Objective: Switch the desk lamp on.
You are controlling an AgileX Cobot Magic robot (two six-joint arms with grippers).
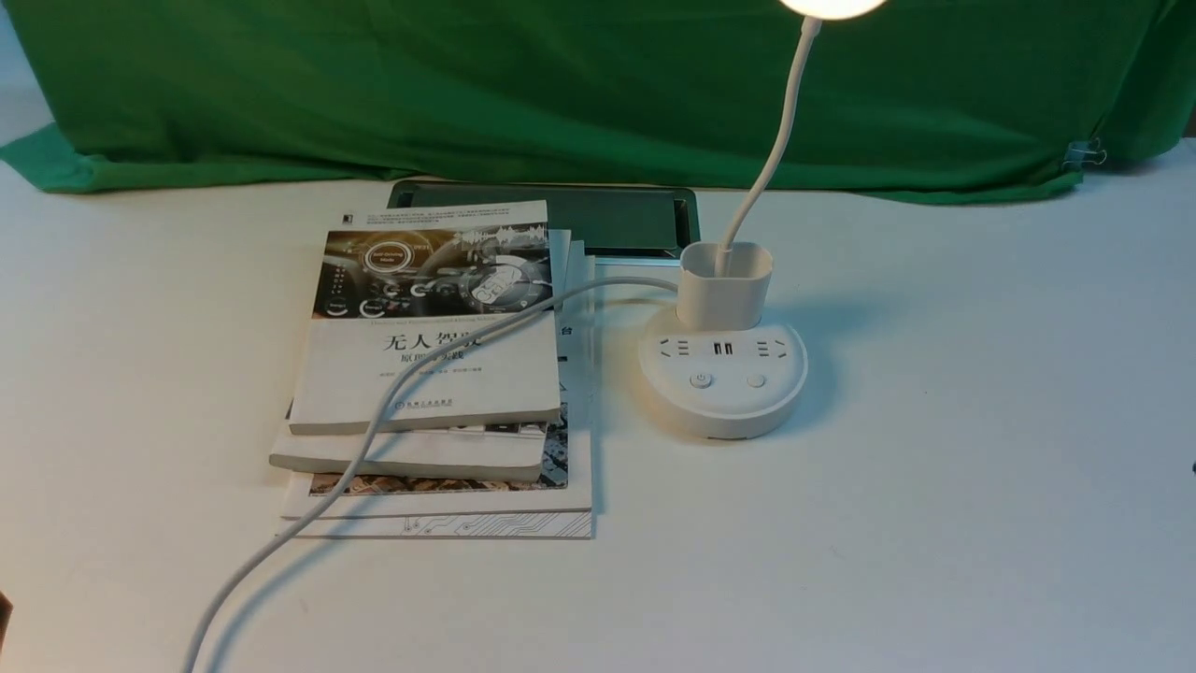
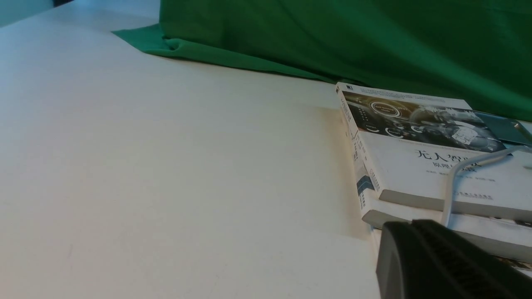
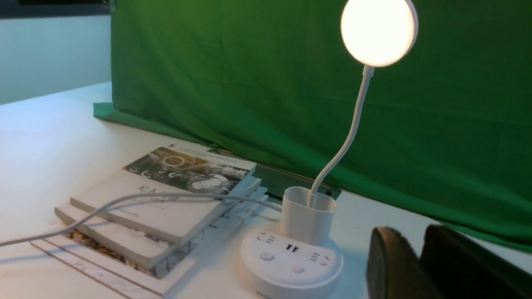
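The white desk lamp (image 1: 721, 385) stands on the table, right of a stack of books. Its round head (image 3: 378, 31) glows brightly on top of the thin gooseneck (image 1: 771, 159). Two buttons (image 1: 701, 380) sit on the front of the round base, below the sockets and the cup-shaped holder (image 1: 724, 285). My right gripper (image 3: 411, 234) hangs to the right of the base (image 3: 291, 261), apart from it, open with a narrow gap and nothing between its fingers. My left gripper (image 2: 411, 224) is shut and empty, near the left corner of the books. Neither gripper shows in the front view.
A stack of books (image 1: 430, 374) lies left of the lamp, and the lamp's white cable (image 1: 374, 421) runs across it toward the table's front edge. A dark flat tablet (image 1: 607, 217) lies behind the books. Green cloth (image 1: 561, 84) drapes along the back.
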